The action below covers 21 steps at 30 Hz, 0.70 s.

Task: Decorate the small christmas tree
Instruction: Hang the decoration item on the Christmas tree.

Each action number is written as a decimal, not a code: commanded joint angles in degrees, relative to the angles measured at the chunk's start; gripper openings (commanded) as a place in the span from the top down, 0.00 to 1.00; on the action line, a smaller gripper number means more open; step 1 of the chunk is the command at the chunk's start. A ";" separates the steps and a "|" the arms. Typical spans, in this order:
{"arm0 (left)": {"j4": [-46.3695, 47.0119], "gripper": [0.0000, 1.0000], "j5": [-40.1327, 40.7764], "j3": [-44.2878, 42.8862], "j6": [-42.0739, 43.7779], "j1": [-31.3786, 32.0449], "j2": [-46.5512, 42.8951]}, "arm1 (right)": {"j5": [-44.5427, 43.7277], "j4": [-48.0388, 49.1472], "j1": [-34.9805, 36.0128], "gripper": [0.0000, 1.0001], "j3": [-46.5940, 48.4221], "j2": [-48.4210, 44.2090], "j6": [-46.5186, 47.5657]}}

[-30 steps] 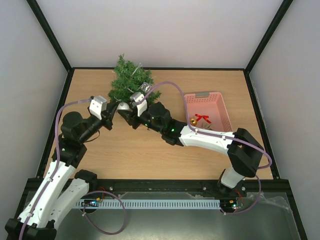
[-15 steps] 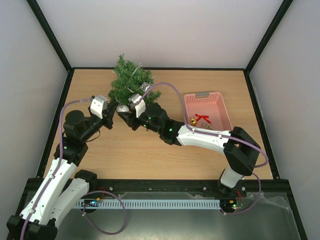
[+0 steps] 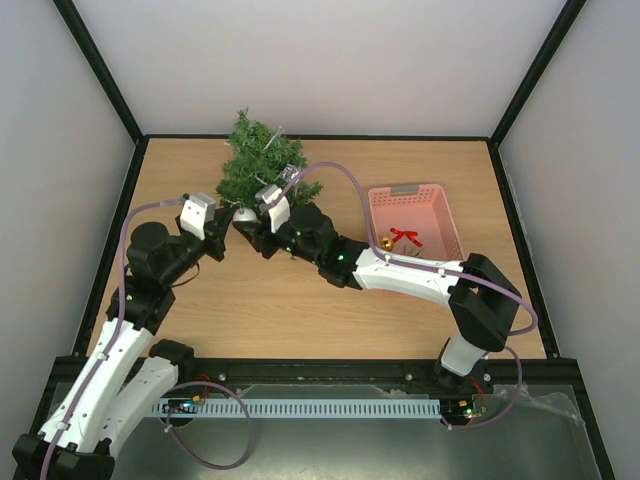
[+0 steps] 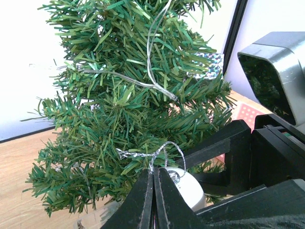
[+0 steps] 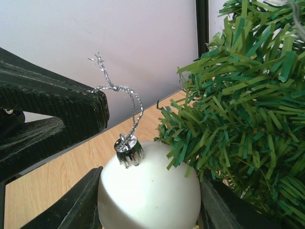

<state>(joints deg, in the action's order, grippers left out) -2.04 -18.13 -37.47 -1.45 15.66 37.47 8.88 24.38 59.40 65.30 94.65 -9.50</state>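
Pinching a silver thread loop (image 4: pixel 159 149), the left jaws are clenched tight at the lower centre of the left wrist view. The loop runs to the cap of a white ball (image 5: pixel 147 188), which the right jaws grasp from both sides. Seen from the top, both arms meet left of centre over the bench (image 3: pixel 270 295). The ball sits just beside the low branches of the small christmas tree (image 3: pixel 258 160), upper centre-left near the far edge. Right of the tree, a pink basket (image 3: pixel 376 215) holds a red bow (image 3: pixel 405 237) and a gold bell (image 3: pixel 386 243).
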 commanded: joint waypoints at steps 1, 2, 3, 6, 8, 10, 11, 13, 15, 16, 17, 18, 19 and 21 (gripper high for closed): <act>-1.23 0.98 1.05 -0.80 0.93 -0.45 -0.28 | -0.24 -1.43 0.41 0.62 1.75 1.14 -0.51; -1.11 0.98 1.14 -0.71 0.93 -0.46 -0.21 | -0.27 -1.73 0.38 0.62 1.87 1.25 -0.44; -1.08 0.98 1.16 -0.63 0.93 -0.43 -0.14 | -0.16 -1.93 0.38 0.62 1.97 1.39 -0.46; -0.71 0.98 0.81 -0.57 0.99 -0.46 0.15 | -0.02 -2.30 0.43 0.62 2.41 1.53 -0.44; -0.20 0.98 0.56 -0.43 0.79 -0.44 0.06 | -0.04 -2.98 0.41 0.62 2.75 1.75 -0.30; 0.08 0.98 0.56 -0.48 0.66 -0.46 0.18 | -0.45 -3.30 0.42 0.62 2.90 1.78 -0.35; 0.18 0.98 0.55 -0.47 0.66 -0.43 0.36 | -0.59 -3.30 0.41 0.62 2.83 1.78 -0.29; 0.36 0.98 0.55 -0.36 0.75 -0.41 0.76 | -0.69 -3.34 0.46 0.62 2.92 1.72 -0.33; 0.50 0.98 0.60 -0.19 0.75 -0.38 1.03 | -0.64 -3.38 0.39 0.62 2.98 1.84 -0.31; 0.46 0.98 0.68 -0.17 0.67 -0.45 1.15 | -0.70 -3.38 0.39 0.62 3.04 1.84 -0.30; 0.51 0.98 0.71 -0.15 0.66 -0.45 1.19 | -0.74 -3.38 0.45 0.62 3.08 1.84 -0.23; 0.62 0.98 0.85 -0.06 0.66 -0.43 1.18 | -0.87 -3.38 0.41 0.62 3.08 1.80 -0.16; 0.60 0.98 1.02 -0.07 0.73 -0.40 1.13 | -1.03 -3.43 0.37 0.62 3.27 1.89 -0.02; 0.57 0.98 1.52 -0.22 0.93 -0.40 1.32 | -1.21 -3.63 0.38 0.62 3.62 2.05 0.27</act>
<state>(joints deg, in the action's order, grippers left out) -2.61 -17.47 -37.47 -1.43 15.66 38.74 8.78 21.61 59.40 66.19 96.03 -9.47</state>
